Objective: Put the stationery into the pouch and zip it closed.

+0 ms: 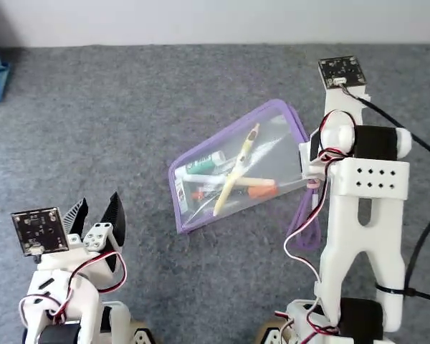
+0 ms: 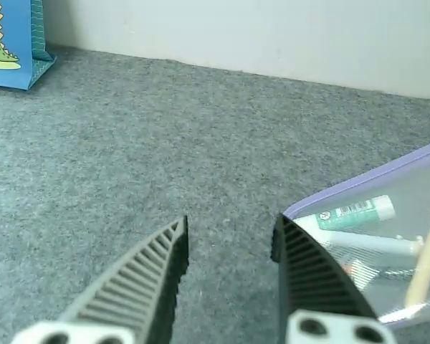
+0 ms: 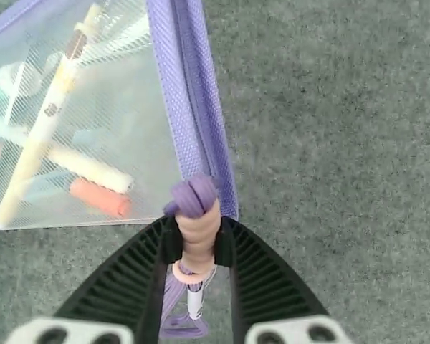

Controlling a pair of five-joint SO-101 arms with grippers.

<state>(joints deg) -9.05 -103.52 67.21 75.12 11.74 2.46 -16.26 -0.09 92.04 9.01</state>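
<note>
Right gripper [image 3: 197, 228] clamped on the peach-and-purple cord zip pull [image 3: 196, 215]; left gripper [image 2: 229, 240] open

The clear mesh pouch with purple edging [image 1: 269, 143] had its right end held up off the grey felt table [image 1: 129, 107], with pens and markers [image 1: 233, 179] inside. The right arm stood extended beside it, holding the pull at its corner. The left arm sat drawn back, jaws apart, short of the pouch.

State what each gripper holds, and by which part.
Right gripper: shut on the pull cord of the pouch, just below its knot at the pouch's corner. Left gripper: open, holding nothing.
</note>
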